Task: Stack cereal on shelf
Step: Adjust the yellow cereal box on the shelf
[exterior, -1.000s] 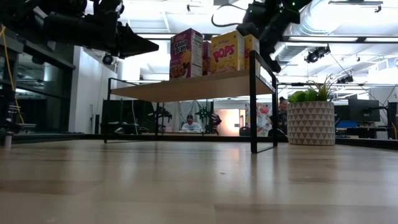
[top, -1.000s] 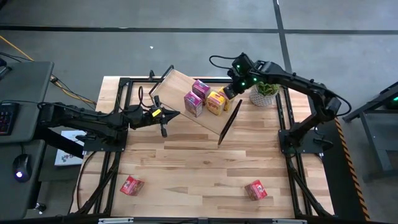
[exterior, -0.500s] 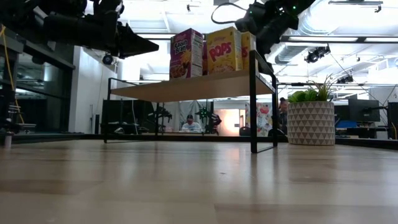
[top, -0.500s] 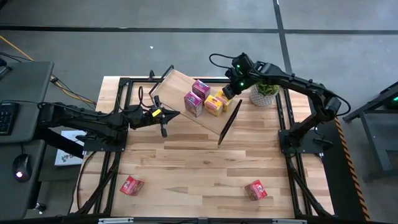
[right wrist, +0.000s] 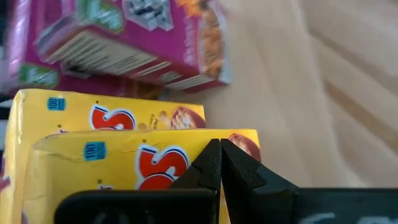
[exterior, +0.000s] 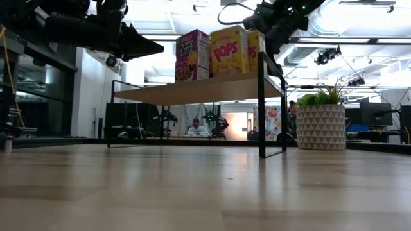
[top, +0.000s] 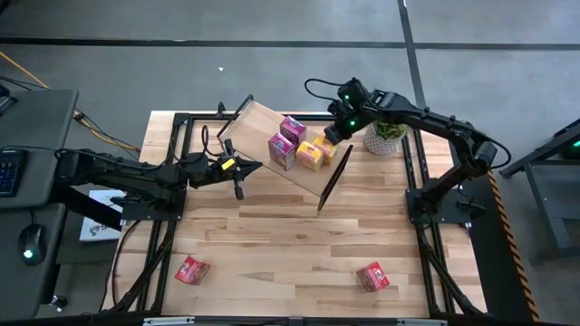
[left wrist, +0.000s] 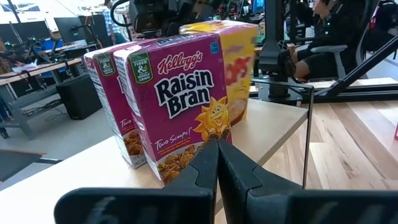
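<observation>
The shelf (top: 263,125) stands slantwise at the table's far middle. On its board stand two magenta cereal boxes (top: 282,151) (top: 293,129) and two yellow ones (top: 311,157) (top: 325,145). My right gripper (top: 333,136) is shut and slants down at the yellow pair from the shelf's right end. My left gripper (top: 257,166) is shut and level beside the shelf's near long edge. It points at the front magenta box (left wrist: 180,106) and stops short of it. Two red cereal boxes (top: 192,270) (top: 372,276) lie on the tabletop near the front edge. My right gripper sets its shut fingertips (right wrist: 211,155) against the nearer yellow box, at the upper edge of its printed face (right wrist: 180,144). The fingers slant down from the table's far right. That box stands upright on the shelf board with the other yellow box (right wrist: 106,115) just beyond it.
A potted plant (top: 385,134) stands just right of the shelf's black end frame (top: 333,178). Black frame rails (top: 172,172) run along both table sides. The bare wooden tabletop (top: 290,244) stretches between the shelf and the two red boxes.
My right gripper has tipped and turned in place toward the shelf's left end. The two yellow boxes have slid across the board, still upright, toward the shelf's near long edge. My left arm has kept still.
</observation>
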You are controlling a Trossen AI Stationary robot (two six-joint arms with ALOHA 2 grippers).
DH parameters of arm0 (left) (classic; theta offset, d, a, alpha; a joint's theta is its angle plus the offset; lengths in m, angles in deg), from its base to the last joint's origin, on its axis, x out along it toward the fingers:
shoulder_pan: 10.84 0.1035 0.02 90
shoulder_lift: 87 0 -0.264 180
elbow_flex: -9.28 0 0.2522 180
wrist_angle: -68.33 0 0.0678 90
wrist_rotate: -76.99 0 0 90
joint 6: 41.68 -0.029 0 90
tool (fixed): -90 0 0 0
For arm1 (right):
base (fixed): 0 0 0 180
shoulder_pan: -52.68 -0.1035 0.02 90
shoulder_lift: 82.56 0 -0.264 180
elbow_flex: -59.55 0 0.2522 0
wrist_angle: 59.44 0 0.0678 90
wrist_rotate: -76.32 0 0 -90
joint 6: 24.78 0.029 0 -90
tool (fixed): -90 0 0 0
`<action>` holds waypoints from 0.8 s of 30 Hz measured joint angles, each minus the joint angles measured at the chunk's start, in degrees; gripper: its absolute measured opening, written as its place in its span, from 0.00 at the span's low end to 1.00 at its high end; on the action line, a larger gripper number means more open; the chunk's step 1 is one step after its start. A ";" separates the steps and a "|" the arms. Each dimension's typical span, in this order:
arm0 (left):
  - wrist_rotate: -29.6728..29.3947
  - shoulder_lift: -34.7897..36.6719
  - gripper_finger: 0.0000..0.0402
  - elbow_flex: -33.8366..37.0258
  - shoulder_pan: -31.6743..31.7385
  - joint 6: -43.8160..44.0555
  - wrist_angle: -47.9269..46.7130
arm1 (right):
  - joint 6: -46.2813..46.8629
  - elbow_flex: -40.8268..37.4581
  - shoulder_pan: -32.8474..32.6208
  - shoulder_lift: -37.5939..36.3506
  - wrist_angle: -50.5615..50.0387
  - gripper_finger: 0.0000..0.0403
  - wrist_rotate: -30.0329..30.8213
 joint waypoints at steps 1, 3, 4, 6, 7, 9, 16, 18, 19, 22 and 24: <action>0.00 0.02 0.00 0.00 0.00 0.02 0.01 | -0.01 0.00 -0.17 0.00 0.00 0.00 -0.09; 0.00 0.02 0.00 0.00 0.00 0.04 -0.01 | 0.07 0.00 -0.35 0.00 -0.03 0.00 0.29; 0.00 0.02 0.00 0.00 0.00 0.02 0.01 | 0.18 0.00 -0.32 0.00 -0.07 0.00 0.93; 0.00 0.02 0.00 0.00 0.02 0.07 -0.01 | 0.39 0.00 -0.13 0.00 -0.07 0.00 3.24; 0.00 0.02 0.00 0.00 0.00 0.29 0.01 | 0.42 0.00 -0.08 0.00 -0.07 0.00 4.16; 0.03 0.01 0.00 0.00 0.00 1.59 0.01 | 0.41 0.02 -0.08 0.00 -0.07 0.00 4.65; 2.25 0.01 0.00 0.00 0.00 2.56 0.01 | 0.27 0.04 0.70 0.00 -0.07 0.00 5.53; 1.71 0.00 0.00 0.00 0.02 2.54 0.02 | 0.07 0.07 0.94 0.00 -0.07 0.00 5.73; 1.42 0.01 0.00 0.00 0.02 2.54 0.01 | 0.01 0.07 1.04 0.00 -0.07 0.00 5.69; 1.26 0.01 0.00 0.00 0.02 2.39 0.03 | -0.72 0.07 1.05 0.00 -0.06 0.00 6.23; 1.25 0.02 0.00 0.00 0.02 1.95 0.03 | -1.46 0.07 1.05 0.00 -0.04 0.00 7.20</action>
